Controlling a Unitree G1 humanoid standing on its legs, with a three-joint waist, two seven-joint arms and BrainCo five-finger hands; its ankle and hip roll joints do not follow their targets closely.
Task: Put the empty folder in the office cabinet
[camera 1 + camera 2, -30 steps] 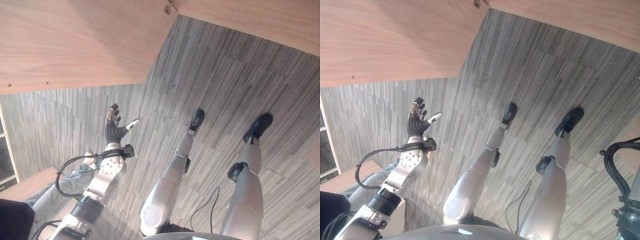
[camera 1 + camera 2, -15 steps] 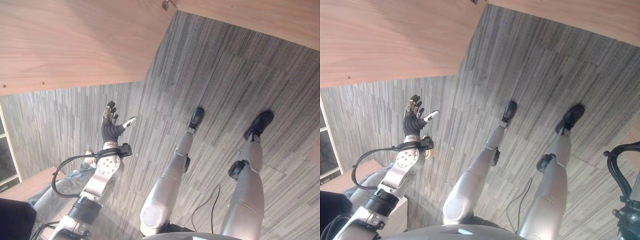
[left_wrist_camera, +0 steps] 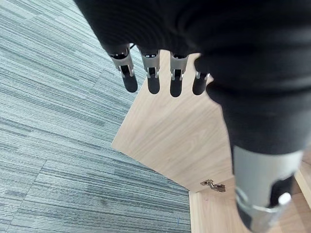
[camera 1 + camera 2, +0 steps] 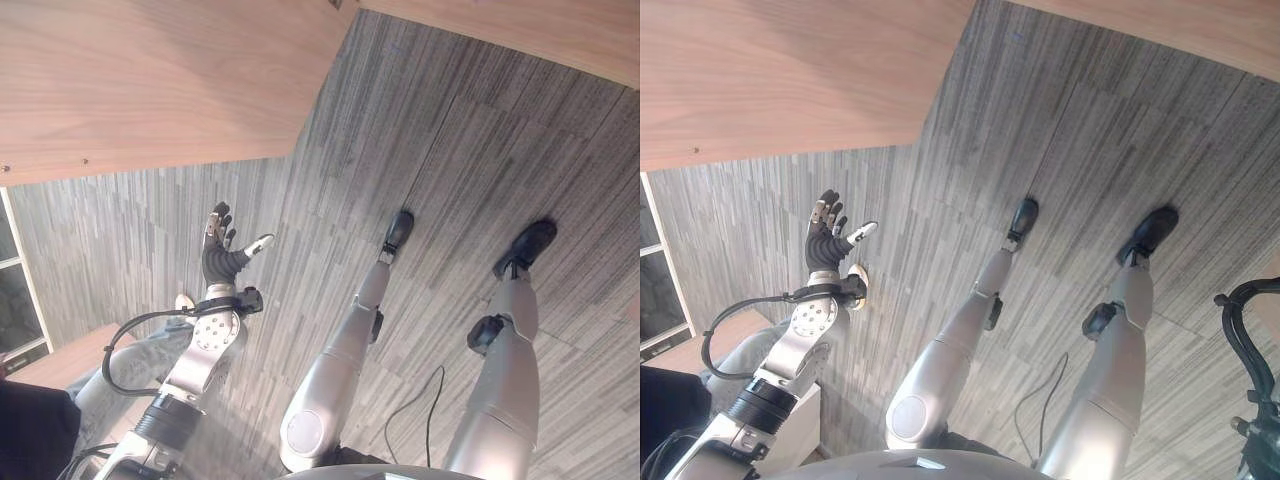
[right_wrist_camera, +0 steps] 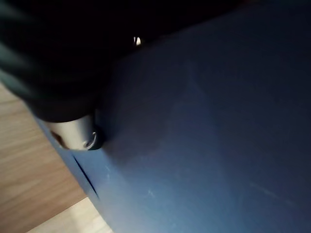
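Observation:
My left hand (image 4: 222, 262) is raised over the grey carpet, fingers straight and spread, holding nothing. Its wrist view shows the straight fingers (image 3: 153, 73) pointing at a light wooden cabinet door (image 3: 180, 141) with a metal hinge (image 3: 213, 184) at its corner. That door (image 4: 150, 80) spans the upper left of the eye views, a little beyond the hand. A blue folder (image 5: 218, 145) lies very close in the right wrist view. My right hand (image 5: 73, 131) has its thumb pressed on the folder's face, and its fingers are hidden behind the folder.
Grey striped carpet (image 4: 450, 150) covers the floor. A second wooden panel (image 4: 520, 25) runs along the upper right. A low wooden surface (image 4: 60, 365) and a framed glass pane (image 4: 20, 290) sit at the left. A person's leg in grey trousers (image 4: 110, 375) shows behind my left arm.
The whole picture has shifted slightly, so the camera moved. My left hand stays raised and open and has not moved.

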